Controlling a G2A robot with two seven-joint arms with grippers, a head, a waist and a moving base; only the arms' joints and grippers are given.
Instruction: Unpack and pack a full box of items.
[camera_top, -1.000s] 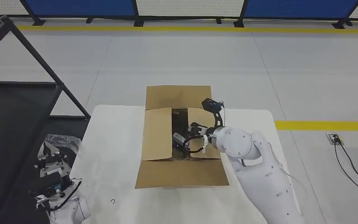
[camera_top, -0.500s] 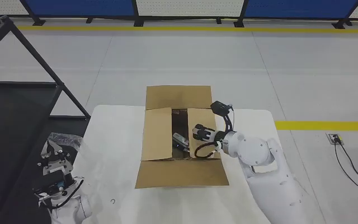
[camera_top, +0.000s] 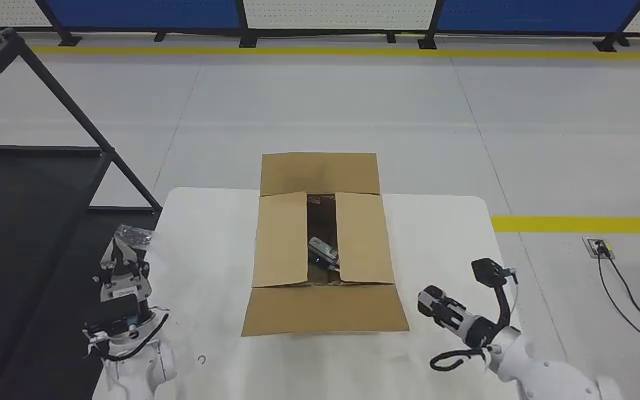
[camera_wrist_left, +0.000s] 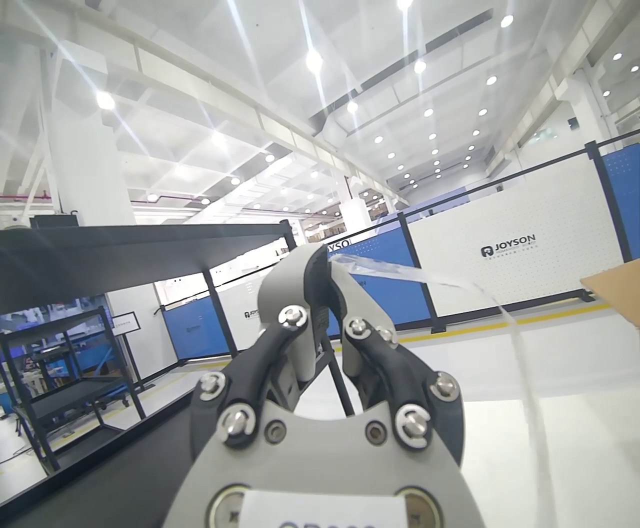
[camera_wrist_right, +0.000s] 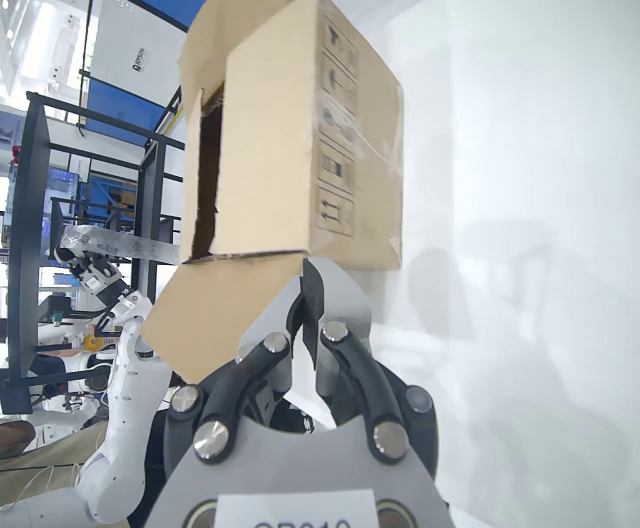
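Cardboard box (camera_top: 283, 240): centre of white table (camera_top: 205, 250), flaps open, items (camera_top: 322, 250) inside. Left gripper (camera_wrist_left: 324, 270): at the table's left edge, clamped on a clear plastic bag (camera_wrist_left: 400, 272). Right gripper (camera_wrist_right: 306, 287): near the box's right front corner, fingers pressed together, holding nothing.

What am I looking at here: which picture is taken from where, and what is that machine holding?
This is a robot with two arms, working at a white table. The wide picture comes from a camera above its arms, looking down. The other two come from cameras on its wrists, so each shows that arm's own hand up close. On the table stands a cardboard box with its top open, and a grey item lies inside. The left hand, off to one side of the box, is pinched shut on a clear plastic bag. The right hand, on the other side, is shut and holds nothing.
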